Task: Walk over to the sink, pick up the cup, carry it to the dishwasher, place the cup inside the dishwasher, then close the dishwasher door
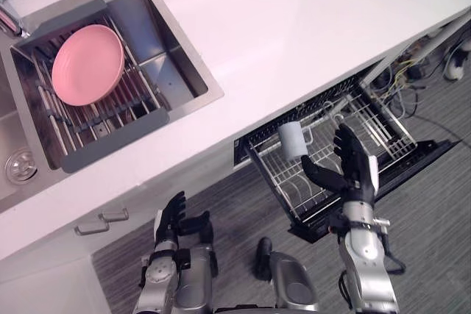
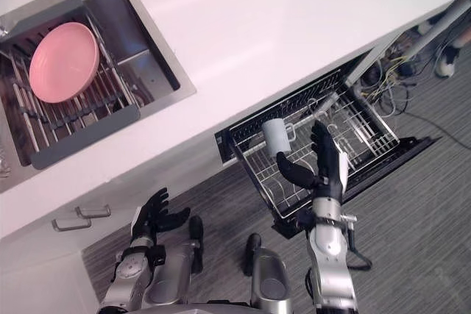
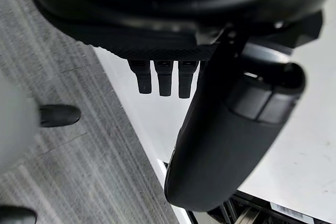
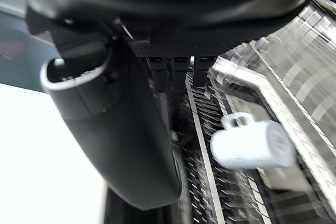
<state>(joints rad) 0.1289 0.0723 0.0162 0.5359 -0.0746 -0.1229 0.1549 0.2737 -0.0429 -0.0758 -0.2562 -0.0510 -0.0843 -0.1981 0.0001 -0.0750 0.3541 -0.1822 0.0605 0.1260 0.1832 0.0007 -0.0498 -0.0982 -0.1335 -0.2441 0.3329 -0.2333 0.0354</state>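
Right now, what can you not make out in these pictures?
- Cup: blurred in the right wrist view; whether it rests on the rack is unclear.
- Inside of the dishwasher: hidden under the counter.
- Faucet: cut off by the left eye view's edge.

One white cup (image 1: 291, 140); one pink bowl (image 1: 87, 64); one grey drying rack (image 1: 110, 150) in one steel sink (image 1: 185, 71); one wire dishwasher basket (image 1: 313, 185); two cabinet handles (image 1: 114, 215); two hands, left hand (image 1: 173, 218) and right hand (image 1: 355, 170); one white counter (image 1: 294, 34).
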